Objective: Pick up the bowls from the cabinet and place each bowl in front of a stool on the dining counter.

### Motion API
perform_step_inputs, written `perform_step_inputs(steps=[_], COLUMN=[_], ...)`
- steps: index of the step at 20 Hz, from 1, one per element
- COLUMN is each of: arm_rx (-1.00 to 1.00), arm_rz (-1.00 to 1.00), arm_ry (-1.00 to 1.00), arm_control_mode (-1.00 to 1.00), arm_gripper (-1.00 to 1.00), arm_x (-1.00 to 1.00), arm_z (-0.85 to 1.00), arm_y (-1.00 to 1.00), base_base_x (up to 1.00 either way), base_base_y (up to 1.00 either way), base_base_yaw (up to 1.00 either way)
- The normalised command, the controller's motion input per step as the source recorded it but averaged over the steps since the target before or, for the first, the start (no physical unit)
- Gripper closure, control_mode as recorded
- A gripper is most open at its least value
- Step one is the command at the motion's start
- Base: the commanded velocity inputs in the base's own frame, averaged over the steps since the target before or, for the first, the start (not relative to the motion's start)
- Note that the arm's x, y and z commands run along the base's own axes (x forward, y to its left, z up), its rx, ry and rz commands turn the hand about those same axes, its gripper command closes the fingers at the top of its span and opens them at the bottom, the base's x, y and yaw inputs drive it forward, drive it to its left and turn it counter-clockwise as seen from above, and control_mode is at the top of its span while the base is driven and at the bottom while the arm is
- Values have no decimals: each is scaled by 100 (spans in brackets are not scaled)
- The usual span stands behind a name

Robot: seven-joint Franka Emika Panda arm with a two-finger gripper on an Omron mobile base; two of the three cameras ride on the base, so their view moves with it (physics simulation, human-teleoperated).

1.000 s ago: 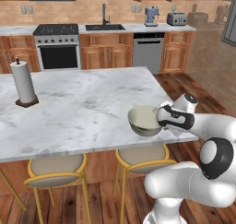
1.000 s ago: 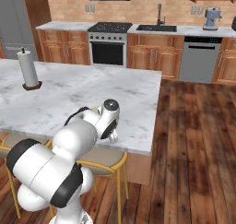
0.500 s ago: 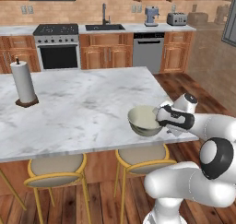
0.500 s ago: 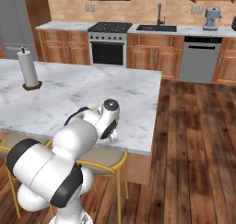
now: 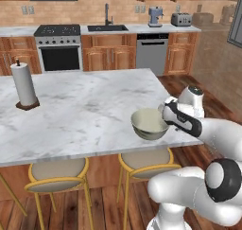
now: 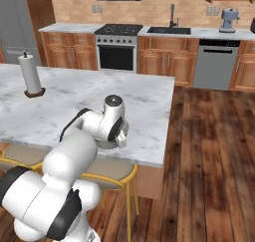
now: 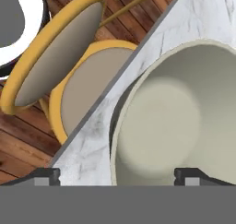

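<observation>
On the dining counter (image 5: 85,110), pale bowl (image 5: 149,124) unmoved, tool (image 7: 117,176) now wide open around its rim

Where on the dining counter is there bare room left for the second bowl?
The marble is bare between the paper towel roll and the cream bowl, including the near edge above the left stool. The right near corner is crowded by the bowl and the open gripper.

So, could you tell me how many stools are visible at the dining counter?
2: one stool under the counter's near edge to the left, another stool directly below the pale bowl. More may be hidden beyond the frame.
</observation>
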Motion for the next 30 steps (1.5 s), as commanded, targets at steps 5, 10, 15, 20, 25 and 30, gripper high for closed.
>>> perform_step_inputs(steps=[5,10,15,20,25,30], arm_rx=[-20,-15,-4,0,-4,-9], arm_rz=[2,15,29,38,36,23], arm_ry=[6,18,18,12,7,0], arm_control_mode=[-100,-100,-100,-100,-100,-100], arm_gripper=[-100,-100,-100,-100,-100,-100], arm_x=[-75,-80,-86,-94,-31,-3], arm_z=[97,39,7,22,32,17], arm_y=[5,33,37,9,8,12], base_base_x=[0,0,0,0,0,0], base_base_y=[0,0,0,0,0,0], base_base_yaw=[0,0,0,0,0,0])
